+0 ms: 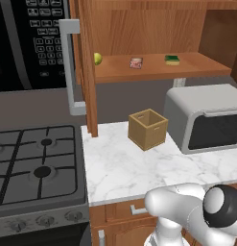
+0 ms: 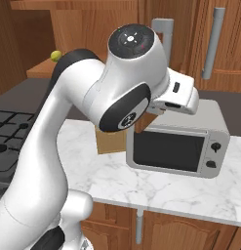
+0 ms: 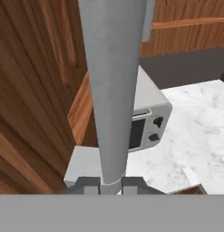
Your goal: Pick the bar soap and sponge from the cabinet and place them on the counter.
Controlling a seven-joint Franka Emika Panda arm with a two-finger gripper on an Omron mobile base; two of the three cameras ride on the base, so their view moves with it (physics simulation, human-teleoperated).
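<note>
Pinkish bar soap — long axis seemingly front-to-back — on cabinet shelf.

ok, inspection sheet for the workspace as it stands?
surface: white marble counter, carrying an open wooden box and a grey toaster oven.
job's things: pinkish bar soap and green-topped sponge lie apart on the shelf of the reddish-brown wooden cabinet; neither is picked yet.
clutter: yellow-green round fruit on the same shelf, left of the soap.
grippers: gripper shut on a long grey bar handle.
cables: nothing seen.
surroundings: black gas stovetop, black microwave above it.
</note>
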